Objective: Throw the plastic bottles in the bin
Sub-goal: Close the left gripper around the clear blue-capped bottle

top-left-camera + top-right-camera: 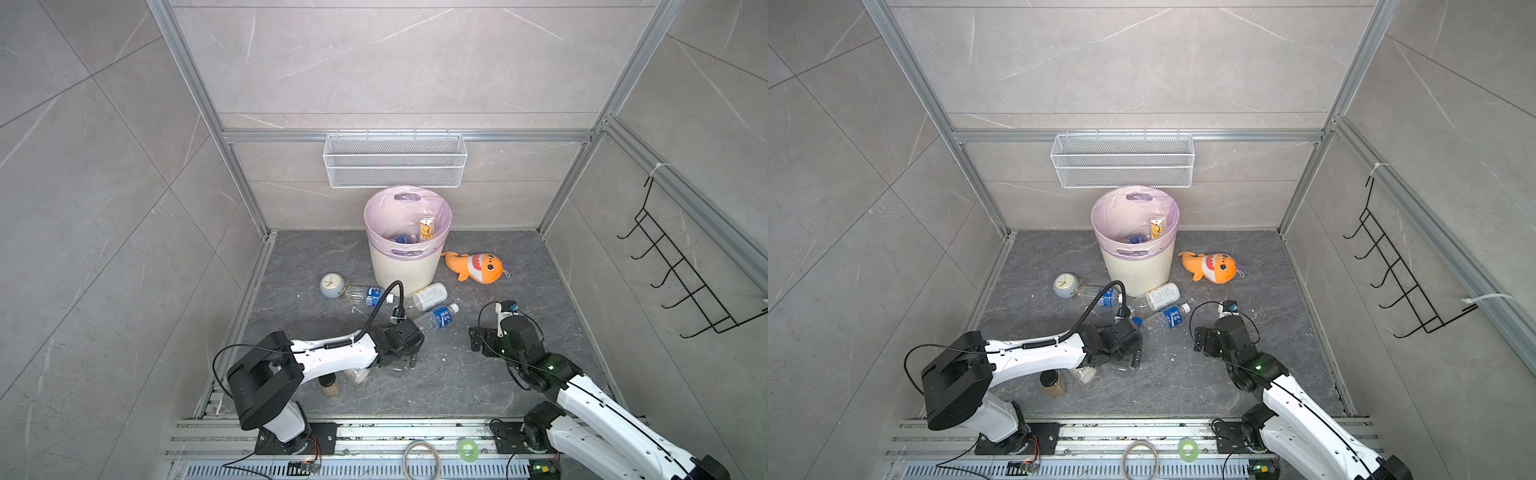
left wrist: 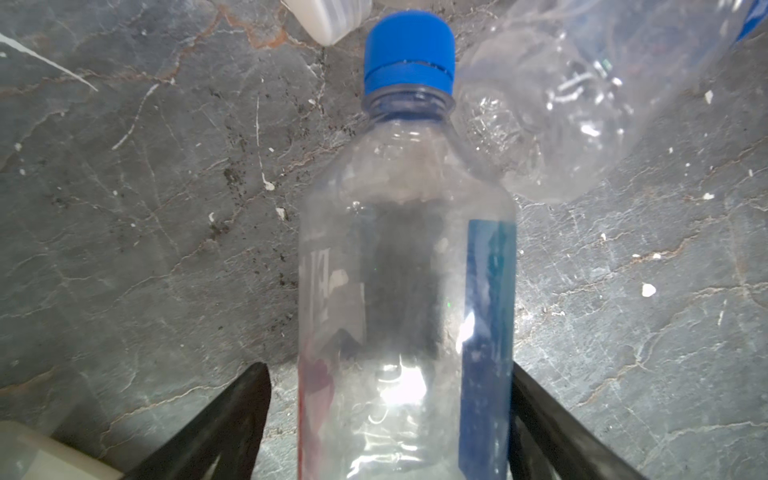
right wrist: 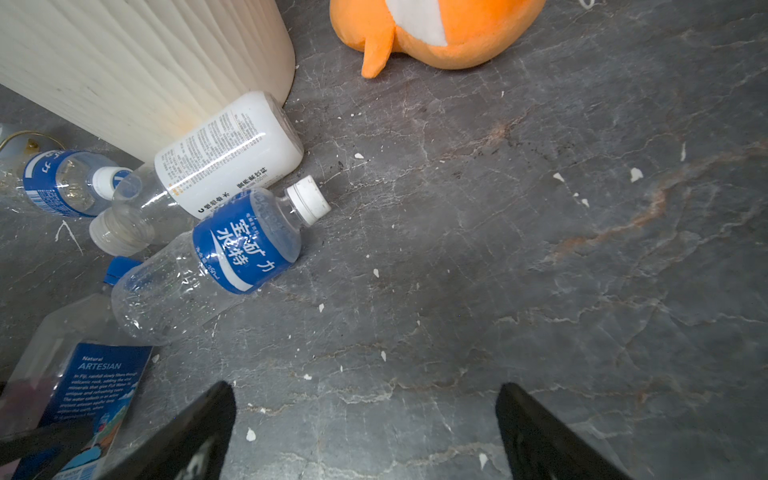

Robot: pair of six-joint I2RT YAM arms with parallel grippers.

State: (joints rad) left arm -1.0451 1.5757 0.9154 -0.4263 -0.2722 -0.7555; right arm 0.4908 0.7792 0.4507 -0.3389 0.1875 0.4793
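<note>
The bin (image 1: 409,270) stands at the rear of the floor (image 1: 478,374), plastic bottles (image 1: 432,296) lying against its base. A blue-capped bottle (image 2: 407,270) lies between the parted jaws of the left gripper (image 2: 388,370), one jaw clear of it. The right gripper (image 3: 365,388) is spread wide, empty.

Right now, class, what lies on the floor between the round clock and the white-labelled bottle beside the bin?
A clear blue-labelled bottle on its side, between clock and white-labelled bottle; both top views show it.

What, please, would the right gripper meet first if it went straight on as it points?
Likely the bare floor: the right gripper points down at it, with the bottles off to the side.
</note>
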